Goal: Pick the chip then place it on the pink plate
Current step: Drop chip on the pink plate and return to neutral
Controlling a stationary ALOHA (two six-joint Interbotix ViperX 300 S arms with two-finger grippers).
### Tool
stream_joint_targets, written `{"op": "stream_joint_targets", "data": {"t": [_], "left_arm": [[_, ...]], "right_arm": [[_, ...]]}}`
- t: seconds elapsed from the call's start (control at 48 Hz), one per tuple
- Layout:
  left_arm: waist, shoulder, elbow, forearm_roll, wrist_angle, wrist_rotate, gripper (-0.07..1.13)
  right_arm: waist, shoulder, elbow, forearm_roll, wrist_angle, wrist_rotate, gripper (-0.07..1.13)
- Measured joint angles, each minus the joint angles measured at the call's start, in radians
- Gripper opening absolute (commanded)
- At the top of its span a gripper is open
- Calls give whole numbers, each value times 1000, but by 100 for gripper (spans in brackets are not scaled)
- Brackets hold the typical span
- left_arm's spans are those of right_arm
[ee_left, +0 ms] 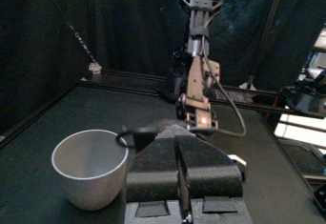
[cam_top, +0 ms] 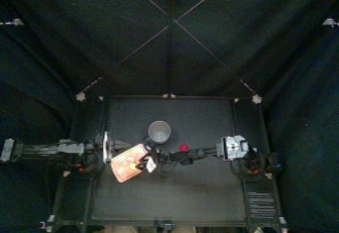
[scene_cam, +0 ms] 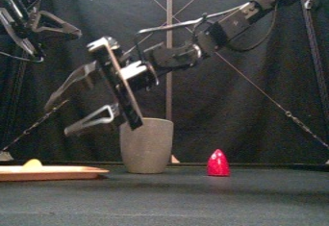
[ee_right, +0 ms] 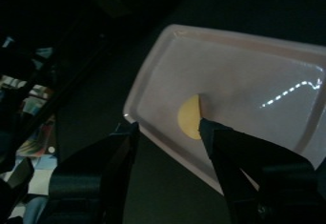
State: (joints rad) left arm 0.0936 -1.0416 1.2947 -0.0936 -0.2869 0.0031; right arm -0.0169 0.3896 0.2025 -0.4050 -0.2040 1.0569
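The yellow chip [ee_right: 189, 116] sits on the pink plate [ee_right: 242, 85], near its edge. My right gripper [ee_right: 169, 129] hangs just above it, open, one jaw on each side of the chip and nothing held. In the top view the right gripper [cam_top: 149, 164] reaches across to the pink plate [cam_top: 123, 165] at the table's left. The front view shows the chip [scene_cam: 33, 163] on the plate [scene_cam: 64, 172], under the open right gripper [scene_cam: 60, 118]. My left gripper [ee_left: 181, 171] rests shut at the left, empty.
A tall grey speckled cup [scene_cam: 146, 145] stands upright behind the plate, near the table's middle. A small red toy [scene_cam: 218, 163] sits on the table to its right. The cup [cam_top: 161, 130] is just behind the right arm's reach.
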Motion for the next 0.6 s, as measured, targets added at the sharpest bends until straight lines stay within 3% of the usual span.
{"op": "stream_joint_targets", "data": {"t": [0.271,0.604], "left_arm": [[2,-2,0,2,0,0,-2],[3,-2,5,3,0,2,-2]], "right_arm": [[-29,-206,204,-77,-38,0,89],[-130,-506,459,-160,-127,-3,89]]}}
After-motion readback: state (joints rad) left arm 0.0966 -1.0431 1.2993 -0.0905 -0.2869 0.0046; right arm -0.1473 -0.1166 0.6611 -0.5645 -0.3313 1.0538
